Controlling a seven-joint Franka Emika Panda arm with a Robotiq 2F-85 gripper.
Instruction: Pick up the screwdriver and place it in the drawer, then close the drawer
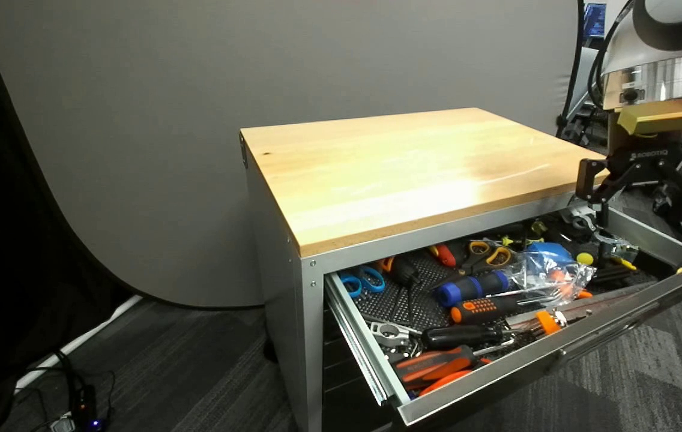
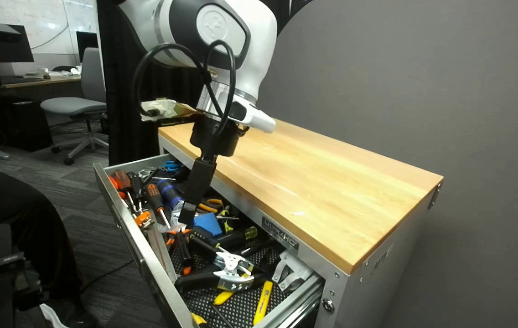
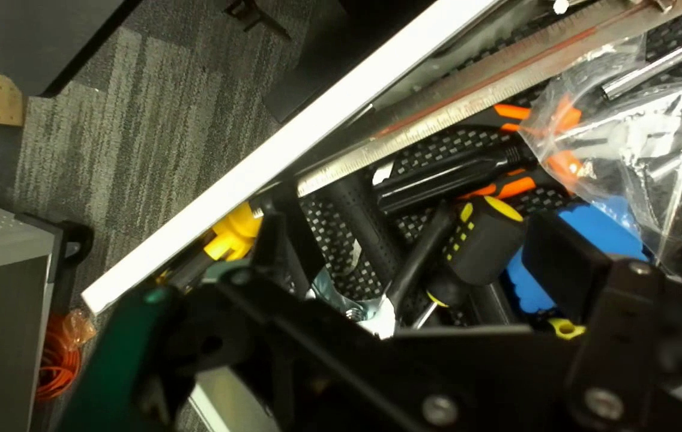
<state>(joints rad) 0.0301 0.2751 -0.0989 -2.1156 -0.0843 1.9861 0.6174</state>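
1. You look to be between placing and closing: the screwdriver (image 3: 485,243) already lies in the open drawer (image 1: 473,388), among other tools (image 1: 478,309), a little right of the middle of the wrist view.
2. Your gripper (image 3: 426,243) is spread wide and pinches nothing; in the wrist view its fingers stand to either side of the screwdriver. I can't tell whether a fingertip touches any tool.
3. Back off straight up, without a sideways sweep: the clamp (image 2: 233,263), at lower middle of the wrist view, and the bag (image 3: 635,138), at upper right, look near enough to snag a finger.
4. Once well above the drawer, bring the fingers together, go round to its front and push near the middle, slowly and squarely, so it doesn't skew. Stop if anything catches under the tabletop (image 1: 377,174).
5. In the wrist view the screwdriver's long axis is a diagonal: yellow cap (image 3: 504,208) to the upper right, shaft (image 3: 425,315) to the lower left, aimed towards the clamp. The tip isn't clear.
6. In an exterior view its handle (image 2: 204,243) sits just below the blue block (image 2: 209,223), the shaft running lower right. Whether it lies flat or tilted, I can't tell.
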